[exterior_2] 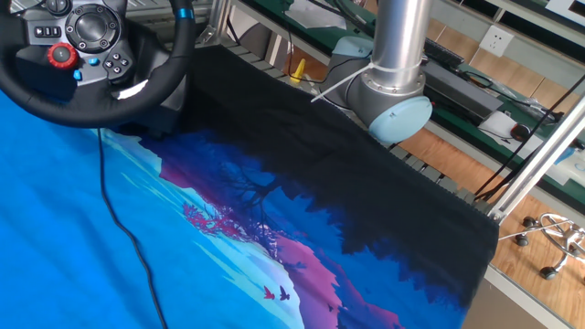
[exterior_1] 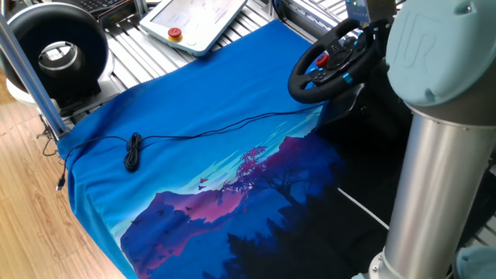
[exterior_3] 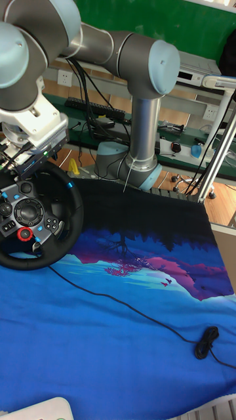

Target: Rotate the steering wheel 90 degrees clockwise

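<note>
So your steering wheel [exterior_3: 29,220] sits at the edge of the surface [exterior_1: 194,139], standing tilted on its base where the blue mountain-print cloth [exterior_3: 118,328] goes dark, with its thin black cable [exterior_1: 217,128] trailing across the cloth to a coiled bundle. The tool [exterior_3: 23,161] is right up at the top of the rim in the tall fixed view, touching it or very nearly so, but the fingers are hidden behind the wrist block and wiring, so I honestly can't tell whether they're spread, closed, or clamped on the rim. As for progress, my guess is you're somewhere partway: in the tall view the blue mark on the rim [exterior_3: 68,186] sits off to the upper right rather than at dead top, and the red button [exterior_3: 25,234] is low on the hub, which hints the wheel is already turned off centre, but how much of the 90 degrees is done I can't judge from this alone. What's left is likely finishing the sweep and letting go. Readable writing is slim: there's a big embossed "UR" logo on the pale blue arm joint [exterior_1: 434,46] in one fixed view. The hub button markings are too small to read.
</note>
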{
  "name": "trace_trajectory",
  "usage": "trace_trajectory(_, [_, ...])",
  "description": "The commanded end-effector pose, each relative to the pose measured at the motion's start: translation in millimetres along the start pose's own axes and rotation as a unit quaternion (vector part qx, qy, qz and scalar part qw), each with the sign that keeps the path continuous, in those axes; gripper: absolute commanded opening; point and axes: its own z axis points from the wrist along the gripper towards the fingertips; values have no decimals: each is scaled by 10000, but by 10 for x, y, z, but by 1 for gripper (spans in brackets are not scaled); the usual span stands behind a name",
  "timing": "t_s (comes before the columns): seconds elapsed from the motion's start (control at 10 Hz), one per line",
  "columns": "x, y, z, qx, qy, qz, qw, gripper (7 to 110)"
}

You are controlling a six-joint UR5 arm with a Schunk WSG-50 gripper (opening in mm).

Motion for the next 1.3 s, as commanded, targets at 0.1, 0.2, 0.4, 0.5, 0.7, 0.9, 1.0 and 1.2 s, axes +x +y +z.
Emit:
trace_trajectory(0.1, [170,-60,-59,23,123,33,9999,66])
trace_trajectory(0.2, [199,-98,-60,68,144,57,9999,44])
trace_trajectory(0.4, [200,-81,-58,53,147,114,9998,44])
trace_trajectory(0.5, [179,-33,-51,-10,126,219,9997,44])
trace_trajectory(0.7, [136,50,-20,-122,166,503,9985,44])
trace_trajectory(0.9, [29,100,35,-159,146,692,9974,44])
trace_trajectory(1.0, [-27,127,60,-166,137,775,9968,7])
trace_trajectory(1.2, [-84,150,48,-156,147,868,9960,7])
